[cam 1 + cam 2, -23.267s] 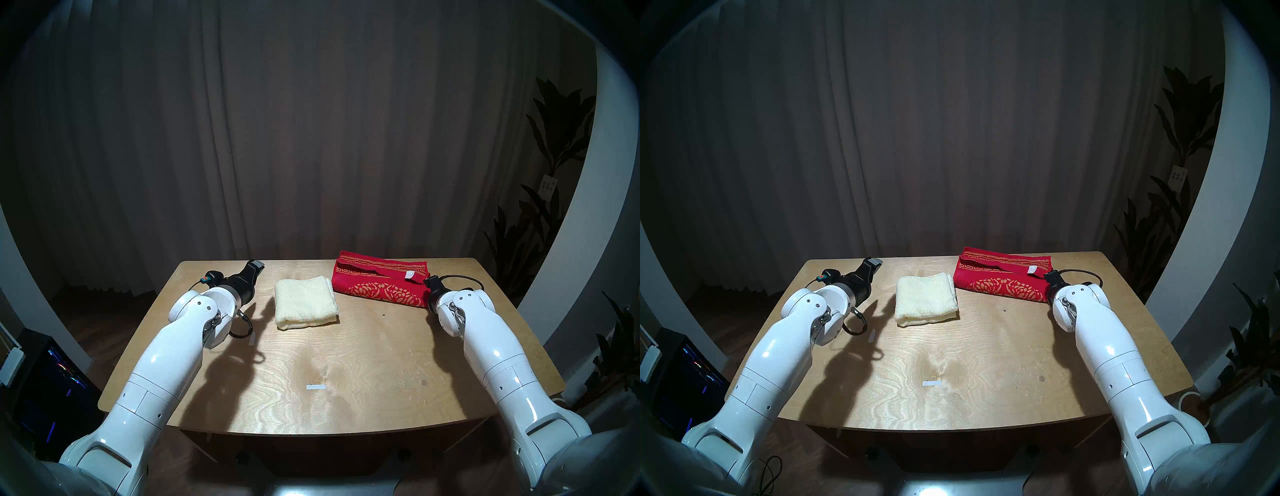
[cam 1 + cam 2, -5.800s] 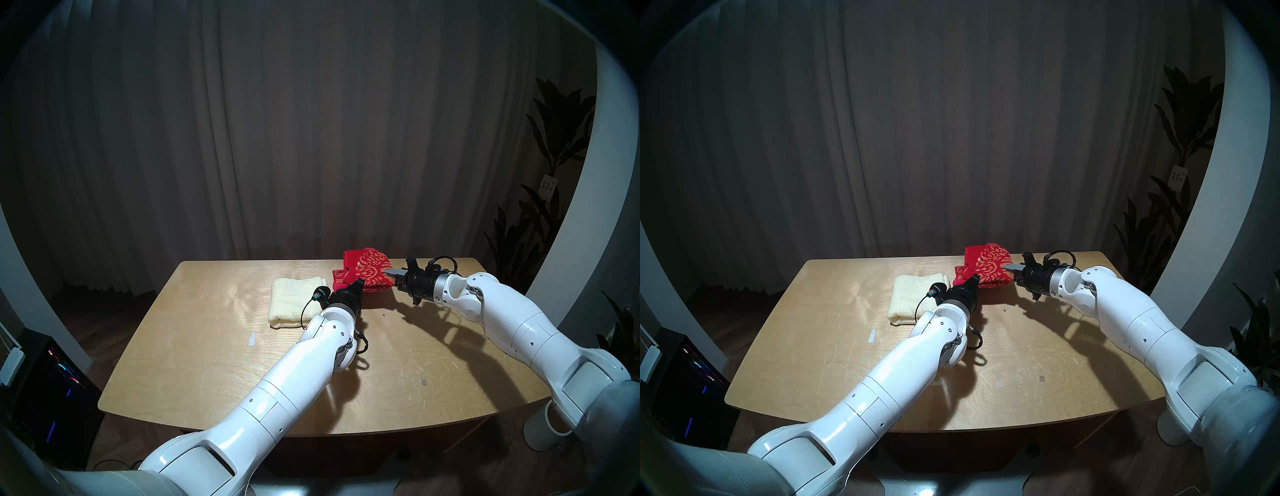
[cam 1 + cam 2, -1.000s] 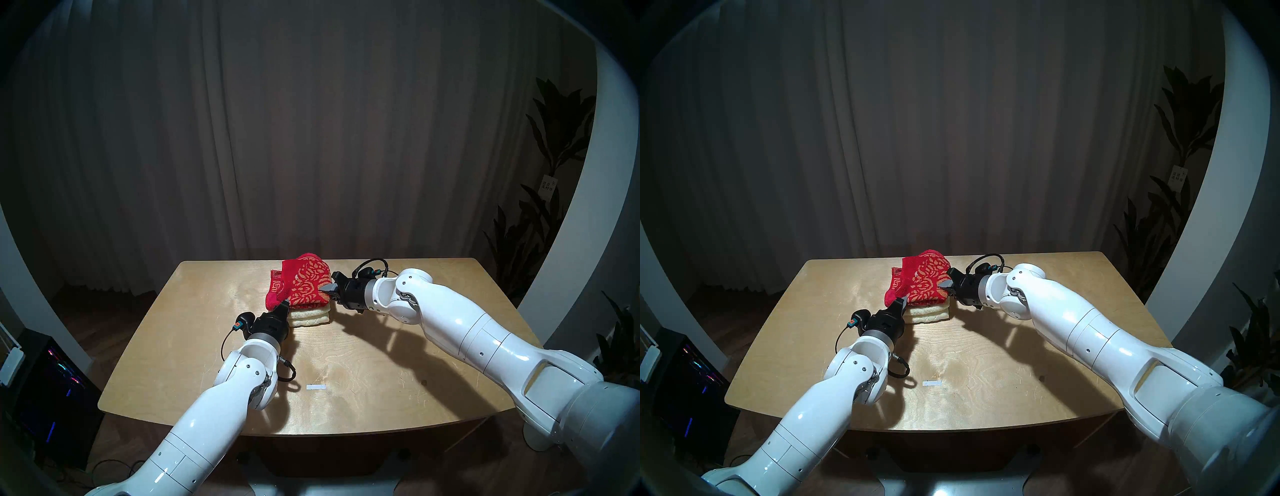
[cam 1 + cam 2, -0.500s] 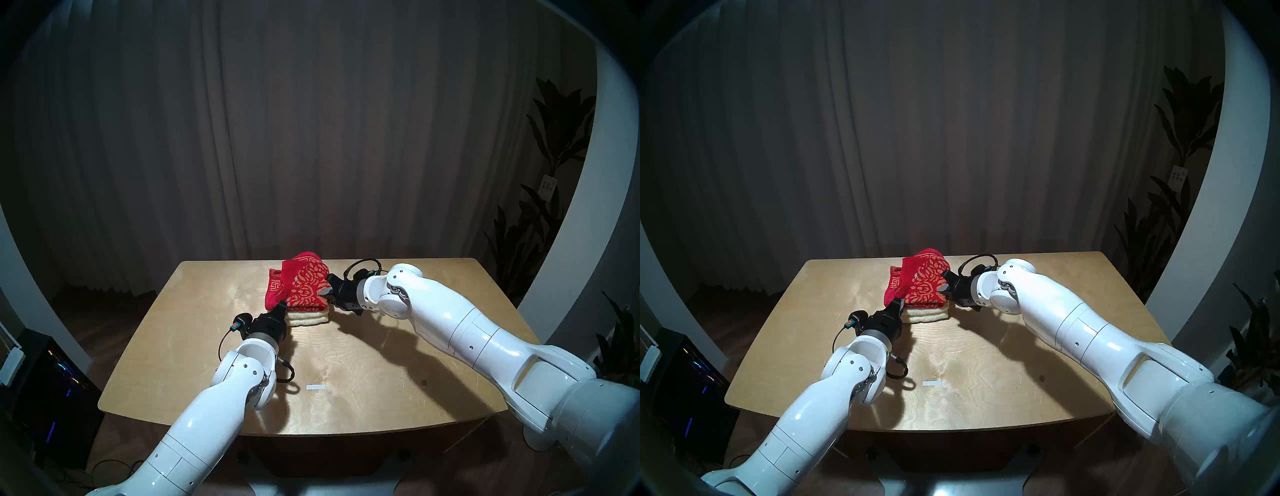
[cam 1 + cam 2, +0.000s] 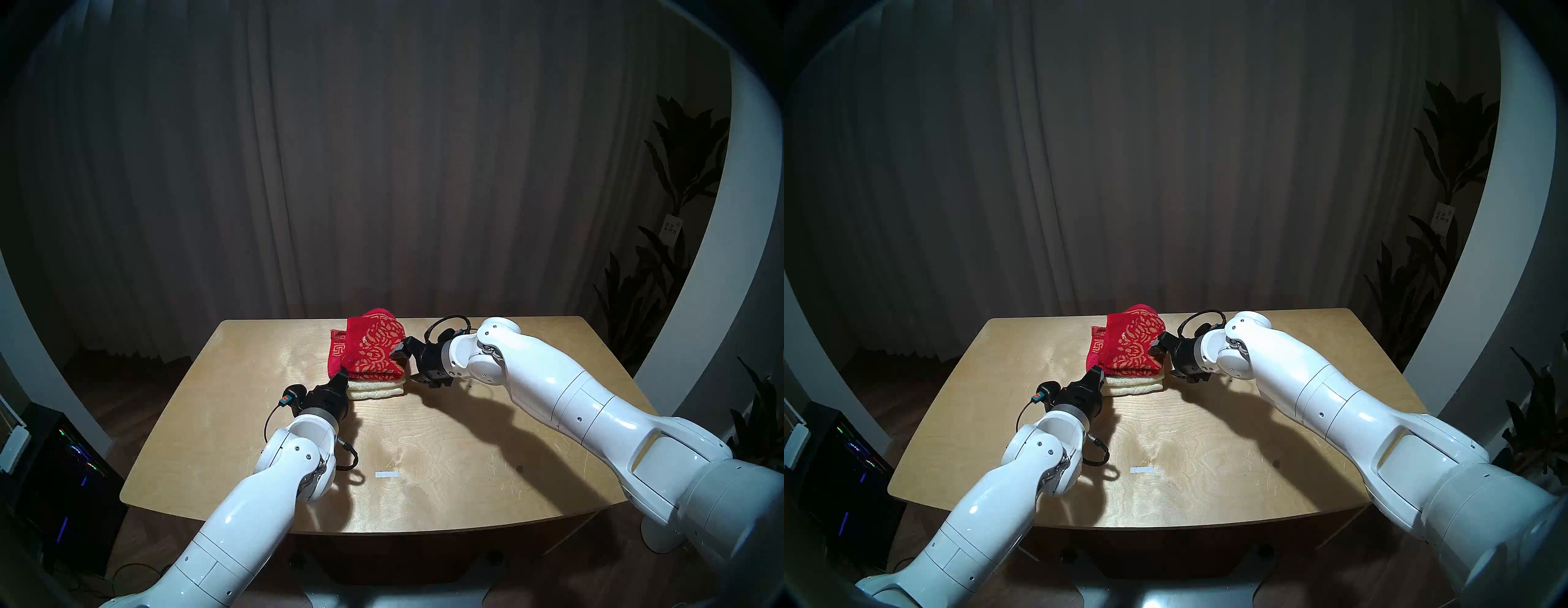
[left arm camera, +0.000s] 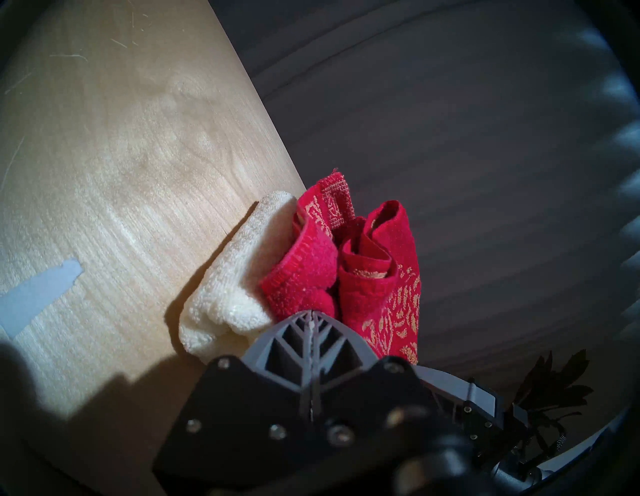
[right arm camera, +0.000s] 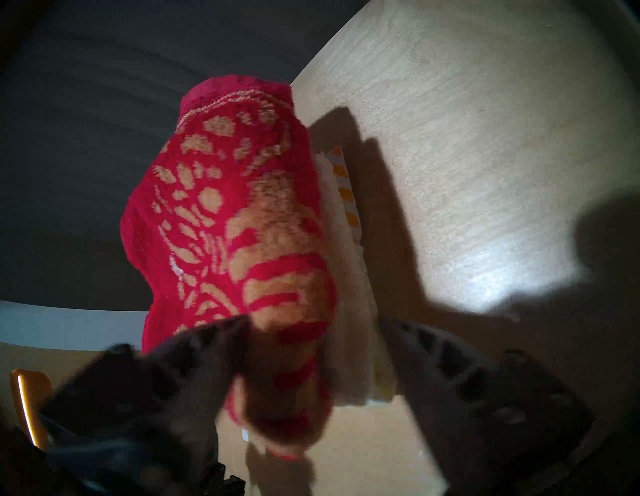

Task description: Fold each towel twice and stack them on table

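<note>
The folded cream towel (image 5: 375, 389) lies near the far edge of the table (image 5: 424, 446). On top of it sits the red towel (image 5: 369, 352), bunched and humped, with its gold pattern facing me. My left gripper (image 5: 343, 373) is shut on the red towel's near-left corner; in the left wrist view its fingertips (image 6: 311, 313) meet at the red fold (image 6: 301, 263), beside the cream towel (image 6: 228, 287). My right gripper (image 5: 404, 365) is at the stack's right side. The right wrist view shows its jaws (image 7: 313, 320) apart, blurred, around the red towel's edge (image 7: 225, 207).
A white tape strip (image 5: 387, 474) lies on the table's near middle, and another (image 6: 38, 294) shows in the left wrist view. The table's far edge runs just behind the stack, with a dark curtain beyond. A plant (image 5: 662, 254) stands at the right and a lit computer case (image 5: 63, 467) at the lower left.
The right gripper has opened off the red towel's right edge. The red towel still lies on the cream towel. The left gripper stays shut and has shifted slightly left and down.
</note>
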{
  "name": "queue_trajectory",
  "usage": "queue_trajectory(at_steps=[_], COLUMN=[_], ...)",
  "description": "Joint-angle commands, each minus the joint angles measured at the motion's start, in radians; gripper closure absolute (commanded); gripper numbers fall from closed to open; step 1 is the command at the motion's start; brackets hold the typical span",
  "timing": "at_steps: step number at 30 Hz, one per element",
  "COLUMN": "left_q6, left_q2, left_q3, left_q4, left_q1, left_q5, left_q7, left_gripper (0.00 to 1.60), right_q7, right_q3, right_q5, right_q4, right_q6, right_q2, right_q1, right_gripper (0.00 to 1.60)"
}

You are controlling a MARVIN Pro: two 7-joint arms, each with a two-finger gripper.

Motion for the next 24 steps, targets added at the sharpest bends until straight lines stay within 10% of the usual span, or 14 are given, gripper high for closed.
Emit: queue_trajectory(at_steps=[1, 4, 5, 7, 24], left_q6=[-0.008, -0.010, -0.009, -0.007, -0.039], left_q2=[0.002, 0.012, 0.014, 0.019, 0.095], left_q3=[0.005, 0.003, 0.001, 0.000, 0.006], left_q4=[-0.042, -0.064, -0.071, -0.084, -0.218], left_q1=[-0.007, -0.001, 0.001, 0.005, 0.046], left_q5=[0.020, 0.026, 0.024, 0.023, 0.134], left_q7=[-0.004, -0.001, 0.001, 0.006, 0.186], left_gripper=[1.31, 1.03, 0.35, 0.00, 0.00], right_q7=[0.029, 0.020, 0.017, 0.016, 0.027], right_q3=[0.012, 0.023, 0.025, 0.031, 0.031], right_q5=[-0.021, -0.015, -0.012, -0.010, -0.072], right_q4=[-0.078, -0.112, -0.121, -0.139, -0.248], right_q6=[-0.022, -0.025, -0.023, -0.025, -0.040], right_q2=[0.028, 0.048, 0.054, 0.067, 0.189], right_q1=[-0.004, -0.009, -0.009, -0.012, -0.018], right_gripper=[0.00, 0.00, 0.00, 0.00, 0.00])
